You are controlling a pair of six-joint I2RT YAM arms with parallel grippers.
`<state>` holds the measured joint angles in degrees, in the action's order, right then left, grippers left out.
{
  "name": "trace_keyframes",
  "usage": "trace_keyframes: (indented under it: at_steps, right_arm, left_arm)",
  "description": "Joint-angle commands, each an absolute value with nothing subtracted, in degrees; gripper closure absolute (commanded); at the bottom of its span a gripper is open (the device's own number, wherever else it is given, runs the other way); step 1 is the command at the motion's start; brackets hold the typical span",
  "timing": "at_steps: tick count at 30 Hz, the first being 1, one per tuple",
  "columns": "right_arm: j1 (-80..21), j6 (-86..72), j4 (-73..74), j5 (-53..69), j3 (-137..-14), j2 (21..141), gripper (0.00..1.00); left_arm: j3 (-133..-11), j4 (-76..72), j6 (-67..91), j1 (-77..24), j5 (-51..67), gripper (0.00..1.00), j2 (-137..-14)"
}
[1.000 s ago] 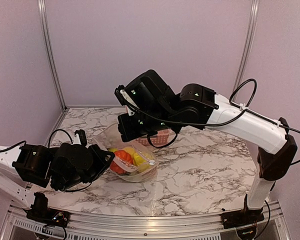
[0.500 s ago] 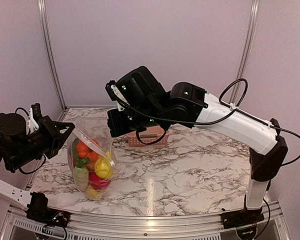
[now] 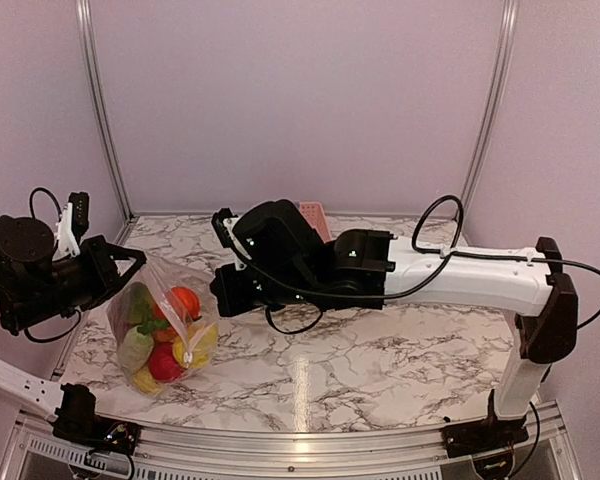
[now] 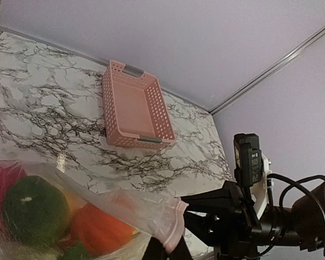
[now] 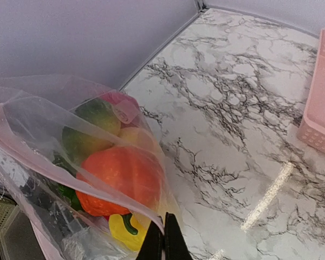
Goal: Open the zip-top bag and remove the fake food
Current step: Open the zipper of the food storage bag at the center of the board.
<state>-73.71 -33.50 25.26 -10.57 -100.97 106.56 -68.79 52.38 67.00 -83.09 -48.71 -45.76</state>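
The zip-top bag (image 3: 165, 330) hangs above the table's left, full of fake food: an orange piece (image 3: 183, 300), a yellow one (image 3: 201, 343), a red one (image 3: 163, 362) and green ones. My left gripper (image 3: 130, 262) is shut on the bag's top corner, pinching the pink zip strip (image 4: 170, 230) between its fingertips (image 4: 165, 250). My right gripper (image 3: 212, 300) reaches in from the right and is shut on the strip's edge (image 5: 163, 241) beside the orange piece (image 5: 119, 179) and a yellow pepper (image 5: 127, 230). The strip (image 5: 54, 162) runs taut between the two grippers.
The pink slotted basket (image 4: 135, 105) lies empty at the back of the marble table, half hidden behind the right arm in the top view (image 3: 315, 214) and at the right edge of the right wrist view (image 5: 320, 92). The table's left wall rail (image 3: 100, 130) is close to the left arm.
The left gripper lifted the bag off the table and carried it left. The right arm came down and left to the bag's rim, covering more of the basket behind it.
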Motion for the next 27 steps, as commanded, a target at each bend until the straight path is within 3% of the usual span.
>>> trace_keyframes:
  at_steps: [1,9,15,18,24,27]
  right_arm:
    - [-73.1,-35.9,23.5,-14.6,-90.5,103.4,1.00]
    - [-69.5,-34.8,17.3,-15.0,-73.6,96.6,1.00]
    - [-65.0,-32.0,10.6,-13.2,-64.0,92.8,0.97]
    - [-65.0,-29.3,10.3,-14.6,-63.5,92.0,0.89]
    - [-65.2,-24.3,12.0,-17.9,-63.9,87.1,0.59]
    - [-65.5,-22.6,13.6,-18.5,-64.9,84.2,0.54]
  left_arm:
    - [-63.0,44.0,62.8,-77.3,-39.6,1.00,-47.5]
    - [-58.7,33.2,56.7,-66.6,-21.6,1.00,-55.8]
    - [-63.8,30.3,50.2,-57.9,-5.6,1.00,-65.7]
    - [-67.7,30.5,47.8,-55.0,-1.5,1.00,-71.2]
    - [-71.3,28.1,47.1,-51.9,4.8,1.00,-78.9]
    - [-72.5,26.5,47.7,-51.0,7.2,1.00,-81.6]
